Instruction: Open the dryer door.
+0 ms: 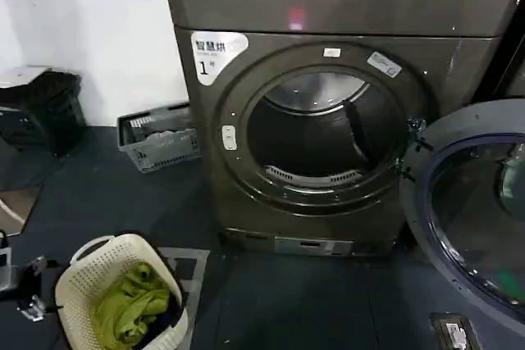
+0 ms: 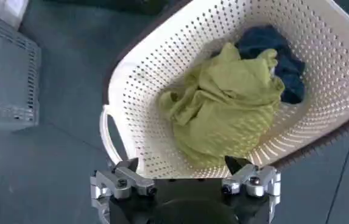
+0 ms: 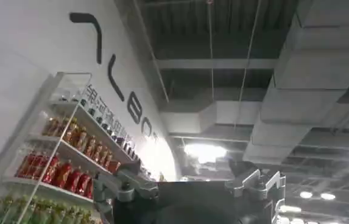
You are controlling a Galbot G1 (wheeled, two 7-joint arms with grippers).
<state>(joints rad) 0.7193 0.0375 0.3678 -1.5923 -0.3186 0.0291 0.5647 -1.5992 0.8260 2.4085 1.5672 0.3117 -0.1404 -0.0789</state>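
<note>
Dryer door [image 1: 476, 211] is hanging wide open, swung to the right of the dryer [image 1: 328, 120], glass facing outward, drum mouth exposed. My left gripper [image 2: 183, 172] is hovering released over the white basket [image 2: 162, 79], which is holding a green cloth [image 2: 223, 103] and something dark blue [image 2: 278, 49]. My right gripper [image 3: 189, 182] is pointing up at the ceiling, jaws apart, gripping nothing.

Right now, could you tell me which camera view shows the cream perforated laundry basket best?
The left wrist view: the cream perforated laundry basket sits directly below the left tool, showing its green and dark-blue clothes. The head view catches it at the lower left corner.
</note>
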